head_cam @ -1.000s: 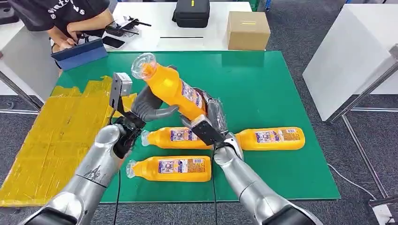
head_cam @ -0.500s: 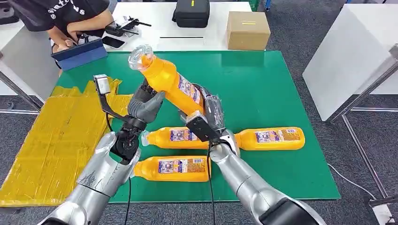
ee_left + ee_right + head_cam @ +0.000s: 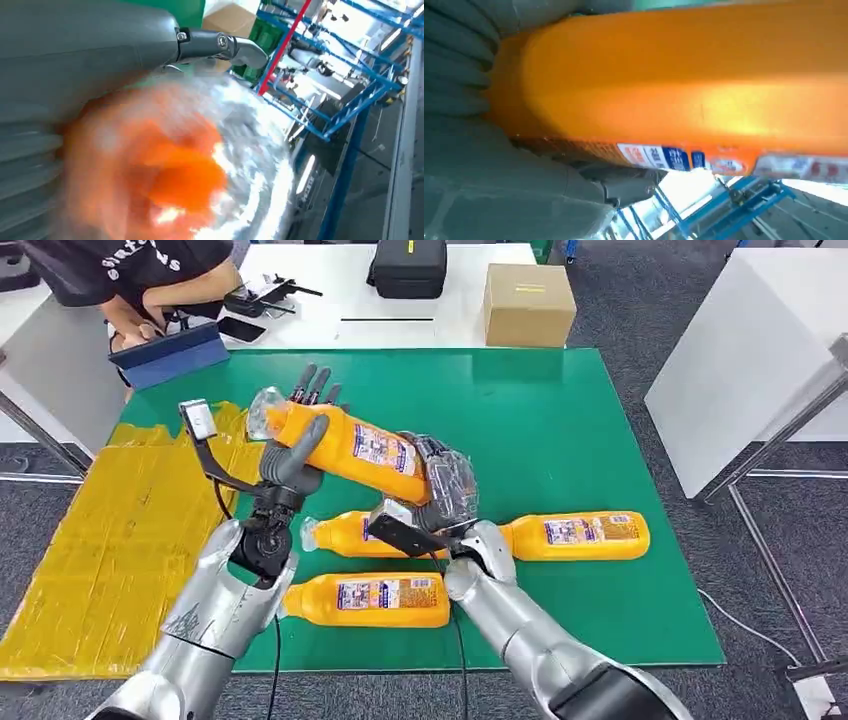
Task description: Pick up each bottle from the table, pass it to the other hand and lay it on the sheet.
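Bottle (image 3: pixel 350 447), orange with a clear cap and a printed label, hangs tilted above the green mat (image 3: pixel 560 420) that covers the desk, its cap end pointing toward the yellow sheet (image 3: pixel 110 540) and its base end lower, toward the robot's right. The right hand (image 3: pixel 440 485) grasps the base end, its fingers wrapped around the body; in the right wrist view the orange body (image 3: pixel 684 75) lies against the grey palm with the label strip along one side. The left hand (image 3: pixel 300 435) is at the neck end: its thumb lies across the near side of the bottle just behind the cap, and its darker fingers (image 3: pixel 315 385) stand up behind the bottle, spread apart. Whether the left hand already grips the bottle or only touches it I cannot tell. The left wrist view shows the cap end (image 3: pixel 190 170) as an orange and clear blur close against the grey hand.

Three more orange bottles lie flat on the mat below: one under the raised bottle (image 3: pixel 350 533), partly hidden by the right wrist, one to its right (image 3: pixel 580 536), and one nearer the robot (image 3: pixel 370 600). The yellow sheet lies crumpled over the mat's left edge. At the far side of the desk stand a cardboard box (image 3: pixel 528 303) and a black case (image 3: pixel 408 267), and a person (image 3: pixel 130 280) leans over a blue tablet (image 3: pixel 170 355).
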Motion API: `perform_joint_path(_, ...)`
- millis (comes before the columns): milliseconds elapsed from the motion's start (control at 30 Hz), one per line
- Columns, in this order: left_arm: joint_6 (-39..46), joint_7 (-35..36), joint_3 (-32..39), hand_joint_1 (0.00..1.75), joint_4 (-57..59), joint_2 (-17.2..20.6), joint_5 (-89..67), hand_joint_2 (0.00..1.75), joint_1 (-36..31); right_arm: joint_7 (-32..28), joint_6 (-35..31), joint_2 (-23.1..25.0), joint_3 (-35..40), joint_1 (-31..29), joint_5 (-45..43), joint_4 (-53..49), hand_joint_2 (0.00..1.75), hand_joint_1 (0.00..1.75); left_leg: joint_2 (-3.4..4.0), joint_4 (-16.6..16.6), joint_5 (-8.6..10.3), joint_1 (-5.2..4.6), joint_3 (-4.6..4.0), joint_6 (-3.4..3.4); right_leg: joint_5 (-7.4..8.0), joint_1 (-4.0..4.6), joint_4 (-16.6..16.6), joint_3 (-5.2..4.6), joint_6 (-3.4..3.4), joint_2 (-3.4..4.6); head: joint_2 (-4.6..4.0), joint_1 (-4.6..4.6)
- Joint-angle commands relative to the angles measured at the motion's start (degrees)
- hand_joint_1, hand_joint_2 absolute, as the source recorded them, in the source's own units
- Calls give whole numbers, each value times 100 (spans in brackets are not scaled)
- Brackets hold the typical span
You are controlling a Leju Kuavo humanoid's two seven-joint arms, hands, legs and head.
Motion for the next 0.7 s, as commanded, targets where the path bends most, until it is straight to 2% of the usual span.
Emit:
perform_joint_path(33,43,25,81,0,191,-66,-39,175,-293,34,24,321,-1164,23,730,-21,175,175,-9,3,-6,7,11,-14,-8,6,0,16,-5,-14,0,2)
perform_joint_path(300,48,38,92,0,311,-189,-116,175,-313,654,24,321,-1123,-115,938,-90,175,175,-9,3,-5,1,9,-13,-8,1,3,12,-3,-15,0,2)
perform_joint_path(700,-5,29,91,0,615,-317,-109,175,-431,944,24,321,-1053,-169,947,-312,175,175,-7,9,-11,2,18,-18,-13,2,8,21,-5,-14,0,2)
